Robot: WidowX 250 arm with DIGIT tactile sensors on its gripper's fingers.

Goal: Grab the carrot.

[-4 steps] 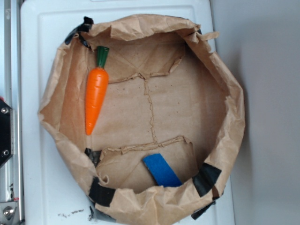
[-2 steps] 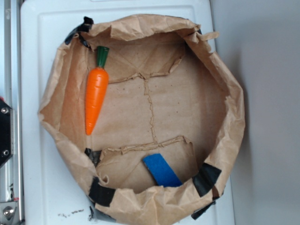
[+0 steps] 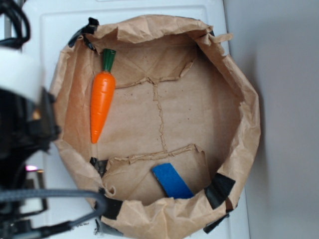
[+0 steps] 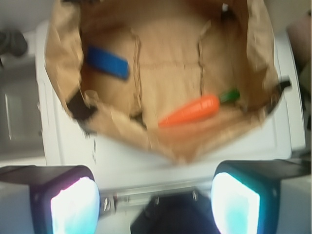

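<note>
The carrot (image 3: 102, 99) is glossy orange with a dark green stem and lies inside a crumpled brown paper bag (image 3: 234, 79), near its left wall, stem pointing up in the exterior view. In the wrist view the carrot (image 4: 191, 110) lies across the bag's near side. My gripper (image 4: 155, 204) is open, its two pads wide apart with nothing between them, hovering over the white surface outside the bag's edge. In the exterior view only the arm's blurred black and white body (image 3: 22, 114) shows at the left.
A flat blue rectangular piece (image 3: 172, 180) lies at the bag's lower middle. The bag sits on a white tray-like surface (image 3: 45, 30). Black tape patches (image 3: 219, 189) hold the bag's rim. A metal rail (image 4: 161, 195) runs below the gripper.
The arm has swung into the exterior view from the left, covering the left edge and lower left corner. The carrot, bag and blue piece have not moved.
</note>
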